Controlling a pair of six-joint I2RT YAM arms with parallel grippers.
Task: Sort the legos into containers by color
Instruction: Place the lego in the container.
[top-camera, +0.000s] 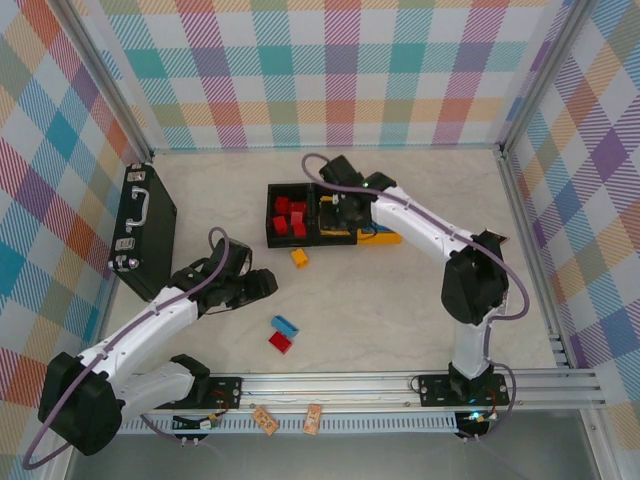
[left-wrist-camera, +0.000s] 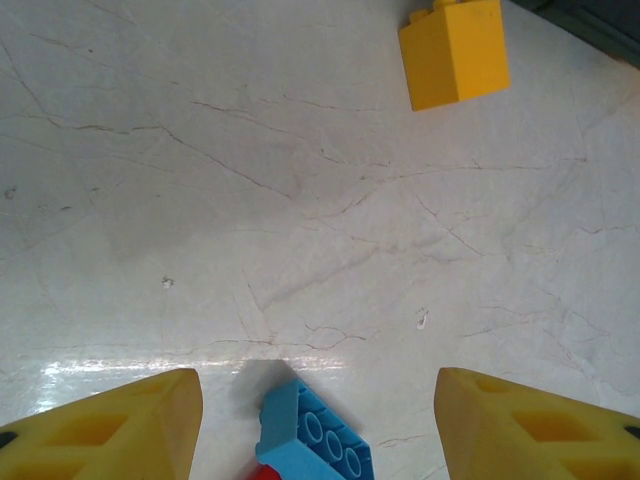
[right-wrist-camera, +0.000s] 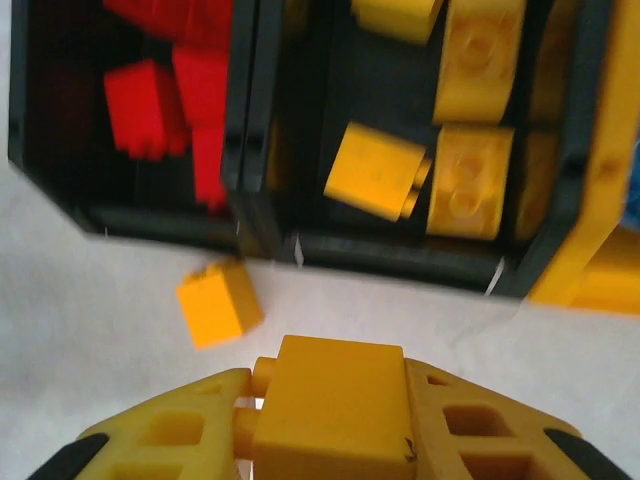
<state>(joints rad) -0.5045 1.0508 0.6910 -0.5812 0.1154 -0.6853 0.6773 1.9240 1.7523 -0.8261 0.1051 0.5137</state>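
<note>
The containers stand in a row at the table's middle. The left black bin holds red legos. The middle black bin holds yellow legos. An orange-yellow bin ends the row on the right. My right gripper is shut on a yellow brick, just in front of the middle bin, and hangs over the bins. Another yellow brick lies on the table beside it. My left gripper stands open above a blue brick and touches nothing. A red brick lies against the blue one.
A black briefcase lies at the left wall. Metal frame rails border the table on the right and along the near edge. Two small tags lie by the near rail. A yellow brick lies ahead of my left gripper.
</note>
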